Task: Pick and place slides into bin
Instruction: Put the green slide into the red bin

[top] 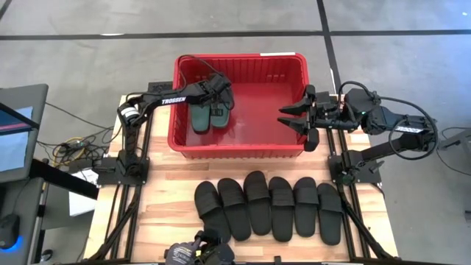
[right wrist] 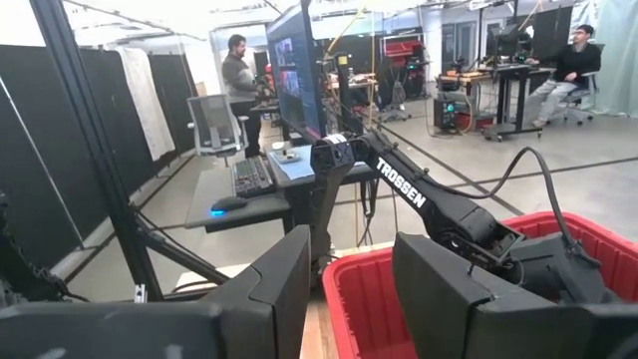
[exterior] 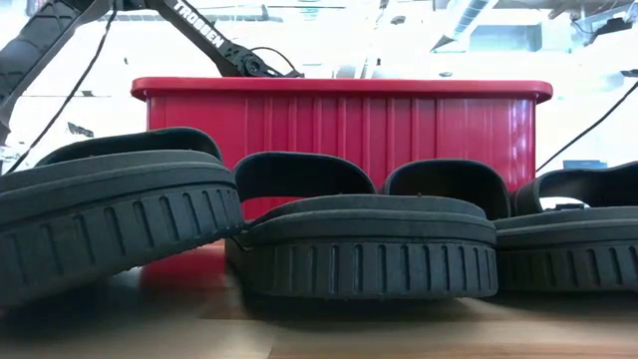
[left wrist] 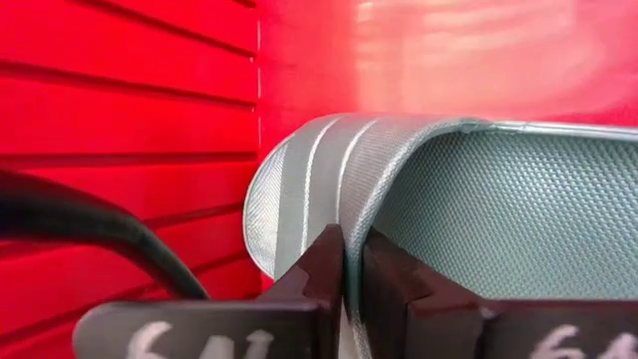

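The red bin (top: 239,143) stands at the table's far middle. Two sage-green slides (top: 203,118) (top: 221,112) lie side by side in its left half. My left gripper (top: 215,90) reaches into the bin from the left and is shut on a green slide (left wrist: 329,189). My right gripper (top: 293,118) hangs open and empty over the bin's right side, fingers (right wrist: 289,279) level. Several black slides (top: 268,207) lie in a row on the table in front of the bin, soles down (exterior: 364,254). My left gripper pinches the edge of the green slide's strap (left wrist: 349,234) between its two fingers (left wrist: 324,264). The fingers slant down into the bin from the table's left. The slide sits low inside the bin, close to the red wall (left wrist: 130,120).
A monitor (top: 16,136) and cables (top: 70,151) stand off the table's left edge. A dark object (top: 199,254) sits at the near edge. People (right wrist: 239,80) work at desks in the room beyond. Bare wood (top: 173,169) shows between the bin and the black row.
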Robot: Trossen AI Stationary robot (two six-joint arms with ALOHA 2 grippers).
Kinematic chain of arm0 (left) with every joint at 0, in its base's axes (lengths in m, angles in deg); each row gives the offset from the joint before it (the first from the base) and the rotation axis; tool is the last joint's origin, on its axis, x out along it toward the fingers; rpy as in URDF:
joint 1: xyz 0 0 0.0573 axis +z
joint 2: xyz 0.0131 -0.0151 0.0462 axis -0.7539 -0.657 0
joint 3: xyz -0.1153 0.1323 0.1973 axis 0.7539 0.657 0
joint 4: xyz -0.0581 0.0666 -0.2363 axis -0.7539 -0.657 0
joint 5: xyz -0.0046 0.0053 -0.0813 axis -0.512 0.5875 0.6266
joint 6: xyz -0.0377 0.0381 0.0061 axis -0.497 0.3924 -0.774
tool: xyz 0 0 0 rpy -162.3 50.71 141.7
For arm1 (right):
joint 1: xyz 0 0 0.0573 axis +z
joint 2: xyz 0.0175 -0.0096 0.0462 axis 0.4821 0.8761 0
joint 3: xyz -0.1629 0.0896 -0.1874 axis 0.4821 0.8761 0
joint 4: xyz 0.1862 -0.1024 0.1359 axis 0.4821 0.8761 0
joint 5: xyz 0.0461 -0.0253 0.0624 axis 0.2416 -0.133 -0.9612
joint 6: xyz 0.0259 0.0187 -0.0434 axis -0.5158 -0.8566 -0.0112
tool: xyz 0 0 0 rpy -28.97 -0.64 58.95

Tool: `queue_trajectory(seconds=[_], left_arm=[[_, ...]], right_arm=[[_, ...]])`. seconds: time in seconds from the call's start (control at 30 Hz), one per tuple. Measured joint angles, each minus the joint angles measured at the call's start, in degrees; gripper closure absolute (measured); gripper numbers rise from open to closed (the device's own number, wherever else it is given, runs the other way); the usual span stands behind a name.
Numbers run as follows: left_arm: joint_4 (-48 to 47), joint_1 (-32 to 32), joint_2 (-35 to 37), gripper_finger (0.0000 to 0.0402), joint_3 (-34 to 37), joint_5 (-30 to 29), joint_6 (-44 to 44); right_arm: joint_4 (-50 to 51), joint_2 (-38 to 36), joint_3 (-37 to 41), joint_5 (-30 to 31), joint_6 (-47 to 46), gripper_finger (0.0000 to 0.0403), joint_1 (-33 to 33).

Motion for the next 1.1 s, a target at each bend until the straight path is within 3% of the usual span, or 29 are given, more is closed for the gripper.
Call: queue_trajectory(seconds=[1.1], left_arm=[[-4.05, 0.09, 0.00, 0.0299, -0.04, 2.75, 2.07]], right_arm=[[-0.03, 0.00, 0.00, -0.17, -1.09, 0.0271, 0.00]])
